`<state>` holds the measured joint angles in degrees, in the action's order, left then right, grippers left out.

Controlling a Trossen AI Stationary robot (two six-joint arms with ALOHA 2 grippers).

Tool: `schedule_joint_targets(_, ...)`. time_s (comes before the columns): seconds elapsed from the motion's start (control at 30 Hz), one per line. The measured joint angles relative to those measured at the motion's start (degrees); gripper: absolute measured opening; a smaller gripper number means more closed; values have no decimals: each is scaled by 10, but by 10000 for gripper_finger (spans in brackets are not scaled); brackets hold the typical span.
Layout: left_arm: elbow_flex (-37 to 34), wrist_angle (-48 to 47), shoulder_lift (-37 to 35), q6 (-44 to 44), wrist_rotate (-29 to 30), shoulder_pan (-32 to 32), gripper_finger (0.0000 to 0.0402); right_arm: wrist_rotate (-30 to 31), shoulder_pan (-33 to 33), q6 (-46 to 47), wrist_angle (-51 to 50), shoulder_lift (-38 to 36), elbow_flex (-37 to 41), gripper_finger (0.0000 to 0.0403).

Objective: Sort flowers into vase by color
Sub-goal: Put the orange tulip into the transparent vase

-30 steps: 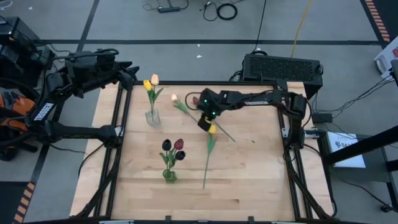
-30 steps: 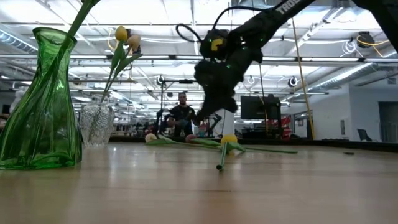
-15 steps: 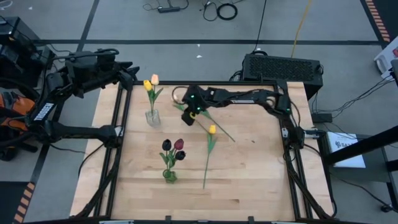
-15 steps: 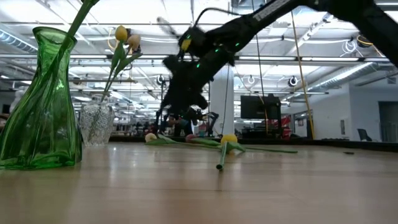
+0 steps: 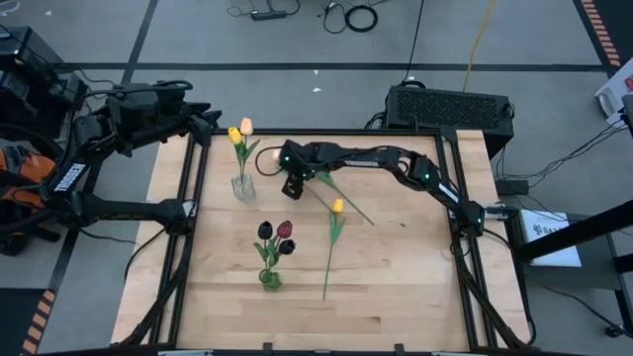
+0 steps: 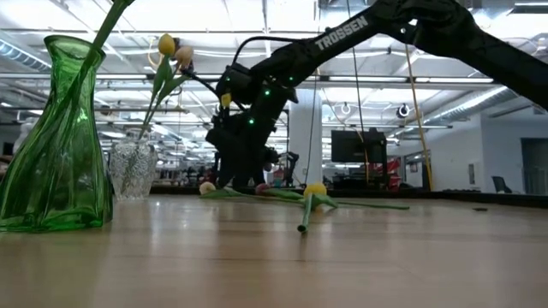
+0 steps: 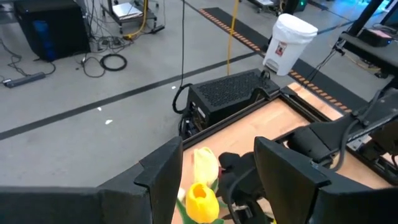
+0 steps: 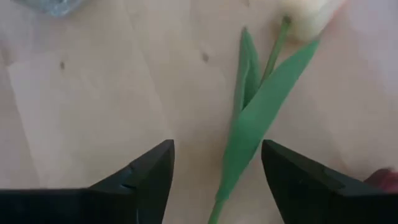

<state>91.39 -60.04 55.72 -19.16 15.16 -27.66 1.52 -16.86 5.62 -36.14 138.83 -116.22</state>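
The right gripper (image 5: 290, 183) hangs low over the far-middle of the table (image 5: 396, 287), fingers (image 8: 149, 171) spread wide and empty, just above the cream tulip (image 5: 278, 156) that lies flat with its stem running right and nearward. In the right wrist view the tulip's leaf and stem pass between the two fingers, the pale head ahead of them.

To do this pick well, I judge the gripper should drop straight down until the fingertips nearly touch the wood, keep the stem centred in the gap, and close on the stem below the leaf rather than on the soft head. The stem is thin and lies flat, so a shallow close could slip off.

A yellow tulip (image 5: 337, 206) lies just near and to the right. The clear vase (image 5: 242, 186) with a yellow and a cream head stands just left; the green vase (image 5: 269, 279) with dark red tulips (image 5: 277, 235) stands nearer. The left gripper (image 5: 203, 117) waits off the far-left corner, fingers apart, holding nothing.

"TROSSEN" reads in white on the right arm in the low view. A label on a white bin (image 7: 289, 42) in the left wrist view is unreadable.
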Motion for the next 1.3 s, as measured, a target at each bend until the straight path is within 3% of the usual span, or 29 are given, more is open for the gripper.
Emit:
schedule_joint_targets(0.13, 0, -1, 0, 0, 0, 0, 206, 33, 7, -8, -5, 1, -3, 236)
schedule_joint_targets(0.47, 0, -1, 0, 0, 0, 0, 206, 48, 9, -8, -38, 6, -3, 207)
schedule_joint_targets(0.9, 0, -1, 0, 2, 0, 0, 206, 58, 11, 26, -108, 6, -3, 199)
schedule_joint_targets(1.07, 0, -1, 0, 1, 0, 0, 206, 41, 16, 42, -131, 5, -3, 154)
schedule_joint_targets(1.2, 0, -1, 0, 0, 0, 0, 206, 27, 21, 56, -134, 4, 1, 95)
schedule_joint_targets(1.3, 0, -1, 0, 0, 0, 0, 206, -20, 20, 73, -129, 1, 18, 41)
